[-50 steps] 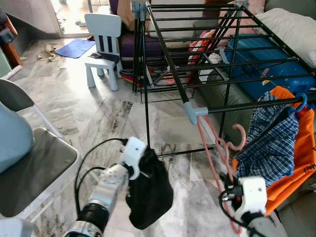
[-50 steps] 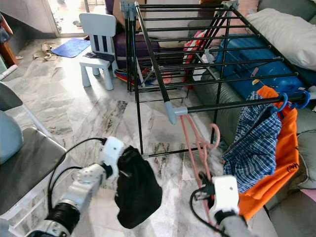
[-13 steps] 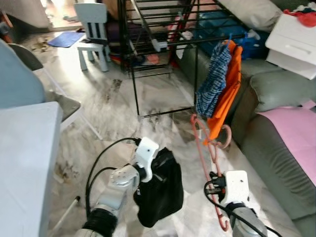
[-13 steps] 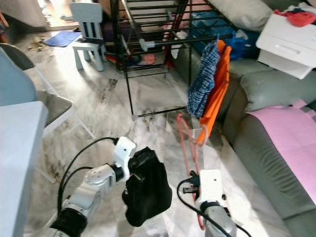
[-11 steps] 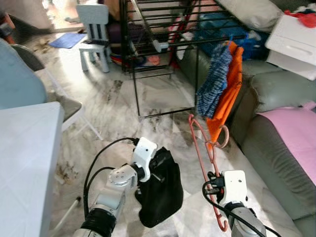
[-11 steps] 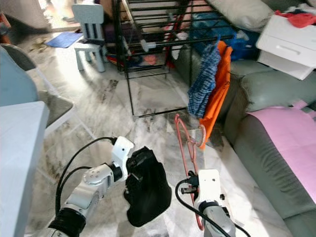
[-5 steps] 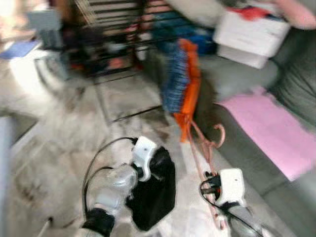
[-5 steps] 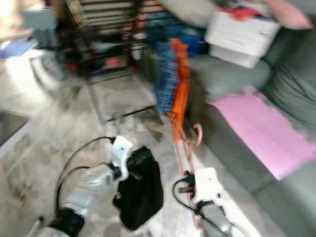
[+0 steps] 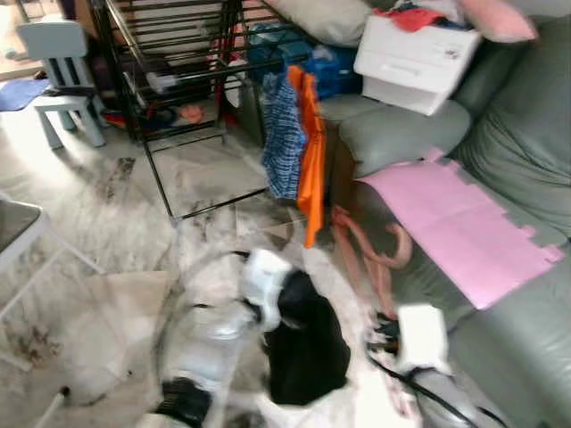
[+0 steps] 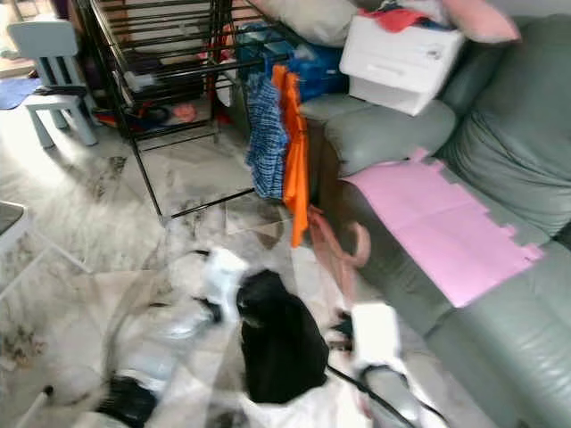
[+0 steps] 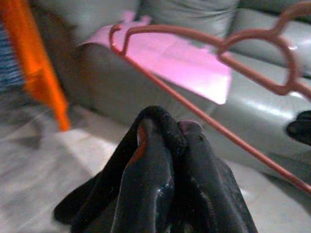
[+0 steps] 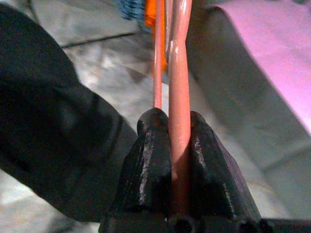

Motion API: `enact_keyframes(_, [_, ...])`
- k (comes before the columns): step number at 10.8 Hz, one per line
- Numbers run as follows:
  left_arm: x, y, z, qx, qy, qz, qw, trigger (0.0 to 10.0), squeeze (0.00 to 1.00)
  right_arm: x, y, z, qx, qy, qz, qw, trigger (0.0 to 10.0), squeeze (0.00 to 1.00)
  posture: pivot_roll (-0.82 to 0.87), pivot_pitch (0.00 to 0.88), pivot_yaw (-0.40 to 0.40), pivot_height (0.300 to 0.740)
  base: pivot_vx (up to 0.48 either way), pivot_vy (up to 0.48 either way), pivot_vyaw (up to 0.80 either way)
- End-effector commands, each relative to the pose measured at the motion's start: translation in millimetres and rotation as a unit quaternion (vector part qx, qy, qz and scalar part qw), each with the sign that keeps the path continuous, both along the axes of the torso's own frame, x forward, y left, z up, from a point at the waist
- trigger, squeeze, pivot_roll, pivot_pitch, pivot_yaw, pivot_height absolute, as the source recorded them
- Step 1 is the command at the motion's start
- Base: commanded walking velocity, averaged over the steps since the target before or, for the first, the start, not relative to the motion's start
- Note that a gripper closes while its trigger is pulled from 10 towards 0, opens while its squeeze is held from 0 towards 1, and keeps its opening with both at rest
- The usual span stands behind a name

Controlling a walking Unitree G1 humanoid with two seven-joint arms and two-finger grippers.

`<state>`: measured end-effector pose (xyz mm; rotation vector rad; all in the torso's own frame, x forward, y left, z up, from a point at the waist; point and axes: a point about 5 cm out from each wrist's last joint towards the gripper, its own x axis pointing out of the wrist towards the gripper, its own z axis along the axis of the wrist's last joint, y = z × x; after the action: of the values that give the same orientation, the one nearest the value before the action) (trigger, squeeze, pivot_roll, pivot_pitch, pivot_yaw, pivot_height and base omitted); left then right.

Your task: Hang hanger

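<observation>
Hanger [image 12: 179, 126] salmon pink. Held garment [image 9: 308, 343] black. Rack clothes: blue plaid shirt [image 9: 284, 138], orange top [image 9: 312, 152]. Mat [image 9: 455, 223] pink, sofa [image 9: 526, 125] grey-green.

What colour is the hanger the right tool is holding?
Salmon pink hanger, clearest in the right wrist view, clamped in the right tool.

pale marble floor [image 9: 107, 294] with dark veining, daylight on it at the far left. grey sofa [image 9: 526, 169] along the right, pink foam mat [image 9: 455, 223] lying on its seat. white box [image 9: 410, 53] rested on the sofa's far end. black drying rack [image 9: 169, 62] stood behind, checked and orange garments [image 9: 294, 134] hung from it. small pale child's chair [image 9: 58, 80] was far left.
</observation>
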<state>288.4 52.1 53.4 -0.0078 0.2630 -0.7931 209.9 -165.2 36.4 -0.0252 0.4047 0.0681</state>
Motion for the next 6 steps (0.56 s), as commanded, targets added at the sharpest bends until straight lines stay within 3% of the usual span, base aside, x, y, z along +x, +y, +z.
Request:
enact_keyframes(1, [7.3,5.9,7,0.013,-0.027,0.006,1.000,10.0,0.00,2.4,4.9,7,0.006,-0.014,0.006,1.000,10.0,0.00,0.01,0.000,-0.034,0.740,0.000,0.000,0.00])
enact_keyframes(4, [31.2,14.8,25,0.049,-0.086,0.009,0.995,10.0,0.00,-0.4,6.3,6,0.006,-0.011,0.009,1.000,10.0,0.00,0.00,0.000,-0.029,0.740,0.000,0.000,0.00])
enact_keyframes(6, [47.0,21.8,37,0.052,-0.100,0.034,0.993,10.0,0.00,-1.1,6.9,6,0.007,-0.010,0.006,1.000,10.0,0.00,0.00,0.000,-0.020,0.740,0.000,0.000,0.00])
